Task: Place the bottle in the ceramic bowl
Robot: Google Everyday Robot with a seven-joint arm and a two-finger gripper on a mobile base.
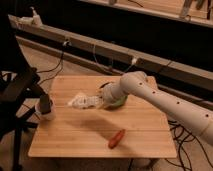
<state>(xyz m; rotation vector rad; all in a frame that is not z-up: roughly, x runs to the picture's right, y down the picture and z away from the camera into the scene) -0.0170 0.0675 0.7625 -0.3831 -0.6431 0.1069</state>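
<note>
A pale clear bottle [89, 102] lies roughly sideways in my gripper [101, 102], lifted a little above the wooden table [145, 130], with its shadow on the wood below it. The gripper is shut on the bottle. The white arm [165, 102] reaches in from the right. The green ceramic bowl [118, 101] sits just behind and right of the gripper, mostly hidden by the wrist. The bottle is left of the bowl, not over it.
A white flat packet [75, 101] lies on the table just behind the bottle. A white cup [45, 109] holding something dark stands at the left edge. A red oblong object [117, 138] lies near the front edge. A black chair [15, 95] stands at the left.
</note>
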